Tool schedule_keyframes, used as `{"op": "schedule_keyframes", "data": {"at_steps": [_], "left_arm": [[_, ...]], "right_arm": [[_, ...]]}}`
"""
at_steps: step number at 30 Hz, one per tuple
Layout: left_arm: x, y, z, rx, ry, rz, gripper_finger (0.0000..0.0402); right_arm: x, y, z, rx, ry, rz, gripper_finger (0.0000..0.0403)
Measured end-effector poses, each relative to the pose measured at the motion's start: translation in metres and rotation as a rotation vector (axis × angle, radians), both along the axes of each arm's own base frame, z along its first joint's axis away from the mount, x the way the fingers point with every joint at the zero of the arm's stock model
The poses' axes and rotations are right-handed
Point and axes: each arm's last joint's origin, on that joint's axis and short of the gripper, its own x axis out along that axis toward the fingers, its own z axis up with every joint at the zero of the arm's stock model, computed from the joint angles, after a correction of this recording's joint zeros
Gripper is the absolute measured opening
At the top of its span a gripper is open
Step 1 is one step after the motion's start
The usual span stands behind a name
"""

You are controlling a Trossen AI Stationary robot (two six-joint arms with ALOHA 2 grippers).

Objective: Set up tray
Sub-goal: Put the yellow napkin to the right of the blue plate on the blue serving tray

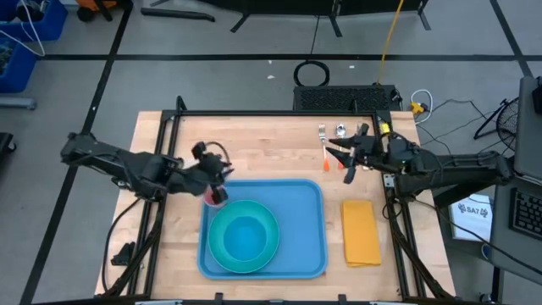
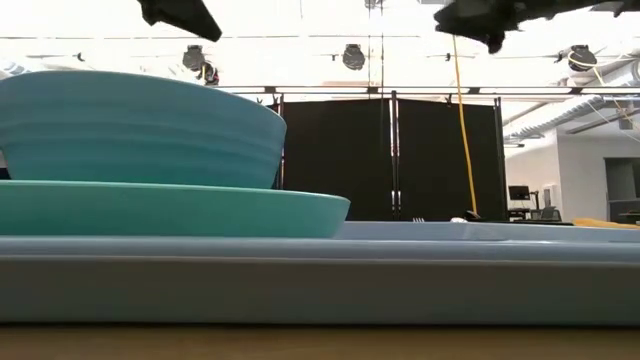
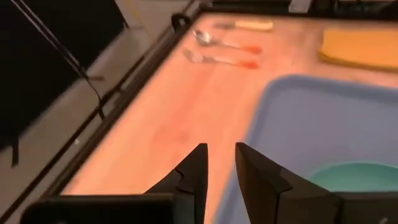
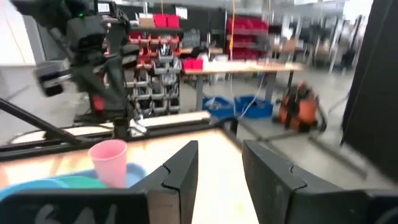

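The tray (image 1: 301,222) is seen lying flat on the wooden table (image 1: 254,152), toward the six o'clock side of the high view. A turquoise plate (image 1: 244,240) with a bowl (image 1: 246,235) of the same colour set on it fills the tray's nine o'clock half, while the three o'clock half is left bare.

The left gripper (image 1: 215,180) is held over the tray's corner at about ten o'clock. A pink cup (image 1: 215,196) shows just beneath it, standing upright at that corner (confirmed in the right wrist view (image 4: 109,162)). The cup is not gripped; in the left wrist view the fingers (image 3: 191,177) are seen parted by a narrow gap with nothing visible between them.

The right gripper (image 1: 340,155) is poised over a spoon and knife at about one o'clock of the tray, its fingers (image 4: 181,168) spread apart and empty. A fork (image 1: 322,134) lies beside it. A yellow-orange napkin (image 1: 360,231) rests at three o'clock, just off the tray's rim.
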Motion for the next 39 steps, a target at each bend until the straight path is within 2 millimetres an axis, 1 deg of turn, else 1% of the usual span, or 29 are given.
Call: {"op": "schedule_keyframes", "data": {"at_steps": [2,4,8,10,15,20,23,27,29,31,37,39], "left_arm": [[-0.009,0.009,-0.010,0.018,-0.053,-0.006,0.0088],[-0.019,0.019,-0.024,0.009,-0.105,-0.011,0.0088],[-0.038,0.041,-0.053,-0.031,-0.208,0.004,0.0088],[-0.045,0.048,-0.063,-0.058,-0.262,-0.014,0.0088],[-0.054,0.059,-0.070,-0.070,-0.342,-0.077,0.0088],[-0.056,0.065,-0.072,-0.041,-0.304,-0.074,0.0088],[-0.057,0.070,-0.073,-0.042,-0.298,-0.059,0.0088],[-0.057,0.072,-0.073,-0.062,-0.300,-0.076,0.0088],[-0.057,0.071,-0.073,-0.064,-0.299,-0.091,0.0088],[-0.057,0.071,-0.073,-0.058,-0.293,-0.107,0.0088],[-0.056,0.071,-0.073,-0.028,-0.280,-0.122,0.0088],[-0.056,0.071,-0.073,-0.027,-0.279,-0.123,0.0088]], "right_arm": [[-0.009,0.000,-0.007,0.071,0.065,-0.006,0.0116],[-0.019,0.000,-0.016,0.165,0.144,-0.025,0.0116],[-0.039,-0.002,-0.037,0.344,0.319,-0.111,0.0116],[-0.050,-0.002,-0.047,0.415,0.408,-0.166,0.0116],[-0.075,-0.001,-0.066,0.600,0.605,-0.277,0.0116],[-0.088,0.004,-0.078,0.812,0.748,-0.298,0.0116],[-0.086,0.006,-0.087,0.869,0.758,-0.280,0.0116],[-0.083,0.009,-0.094,0.862,0.750,-0.265,0.0111],[-0.080,0.009,-0.098,0.869,0.715,-0.280,0.0110],[-0.072,0.011,-0.105,0.888,0.648,-0.247,0.0111],[-0.042,0.023,-0.141,1.058,0.452,0.085,0.0106],[-0.035,0.027,-0.146,1.071,0.348,0.199,0.0101]]}}
